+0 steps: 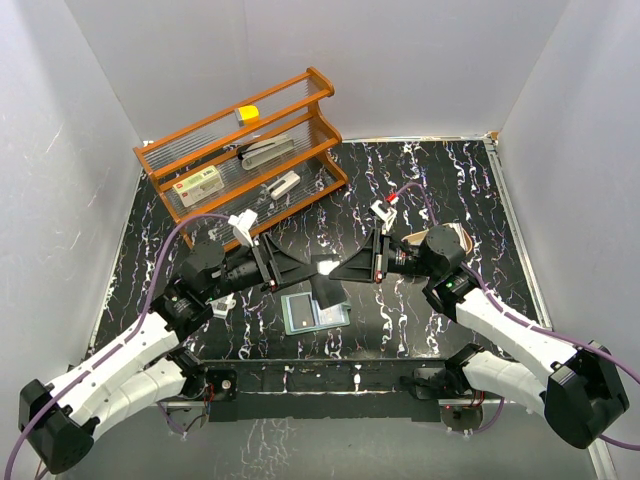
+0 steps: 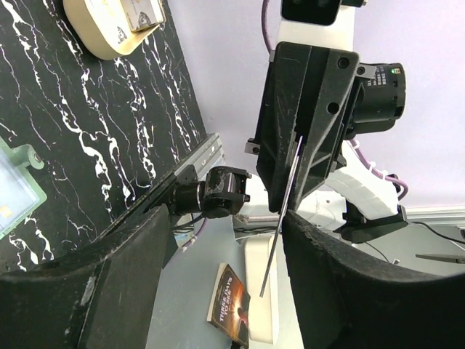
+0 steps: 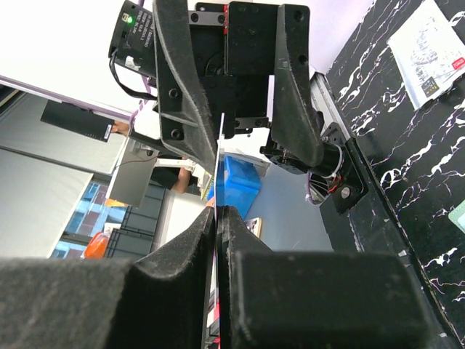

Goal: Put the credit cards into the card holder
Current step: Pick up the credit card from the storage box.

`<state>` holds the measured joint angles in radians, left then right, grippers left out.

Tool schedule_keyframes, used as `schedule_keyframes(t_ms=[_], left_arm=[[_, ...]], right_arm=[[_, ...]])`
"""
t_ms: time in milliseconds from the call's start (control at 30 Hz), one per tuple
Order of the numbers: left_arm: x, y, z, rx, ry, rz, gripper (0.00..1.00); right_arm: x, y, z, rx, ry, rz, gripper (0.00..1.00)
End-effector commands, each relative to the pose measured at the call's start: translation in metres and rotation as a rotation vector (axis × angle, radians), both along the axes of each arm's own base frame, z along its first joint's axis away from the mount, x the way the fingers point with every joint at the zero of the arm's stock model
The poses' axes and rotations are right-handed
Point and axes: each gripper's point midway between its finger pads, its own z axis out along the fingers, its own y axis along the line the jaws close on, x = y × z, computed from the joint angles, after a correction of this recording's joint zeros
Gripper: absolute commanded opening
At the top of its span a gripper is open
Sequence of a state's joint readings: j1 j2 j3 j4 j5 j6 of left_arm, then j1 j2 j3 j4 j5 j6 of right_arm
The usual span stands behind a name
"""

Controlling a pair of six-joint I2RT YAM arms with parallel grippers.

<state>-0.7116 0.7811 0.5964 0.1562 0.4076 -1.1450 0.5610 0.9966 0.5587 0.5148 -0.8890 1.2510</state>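
Top external: pinches a credit card [image 1: 325, 267] edge-on in the closed right gripper [image 1: 340, 270], midair above the open card holder [image 1: 312, 312] on the table [image 1: 450, 200]; brackets it with the left gripper [image 1: 308, 270], fingers parted, gripping nothing.

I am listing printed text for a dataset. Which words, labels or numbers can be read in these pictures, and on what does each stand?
"THREE DAYS": on the book cover, left wrist view; the remaining words are blurred.
On the white box with red label in the rack: too small to read.
On the card in the tan tray: blurred.
On the pale printed sheet on the table: too small.
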Motion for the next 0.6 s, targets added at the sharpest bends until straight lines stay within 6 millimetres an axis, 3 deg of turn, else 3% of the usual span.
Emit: schedule_keyframes(t_ms=[0,333,567], left_arm=[[-0.002,-0.004,0.012,-0.042,-0.018,-0.026,0.61],[-0.004,-0.007,0.024,-0.126,0.002,-0.04,0.44],[-0.005,-0.011,0.009,-0.111,0.046,-0.063,0.41]], right_arm=[[-0.006,-0.001,0.02,0.049,-0.088,0.029,0.05],[-0.008,-0.001,0.013,0.043,-0.073,0.042,0.05],[0.004,0.002,0.029,0.11,-0.068,-0.01,0.05]])
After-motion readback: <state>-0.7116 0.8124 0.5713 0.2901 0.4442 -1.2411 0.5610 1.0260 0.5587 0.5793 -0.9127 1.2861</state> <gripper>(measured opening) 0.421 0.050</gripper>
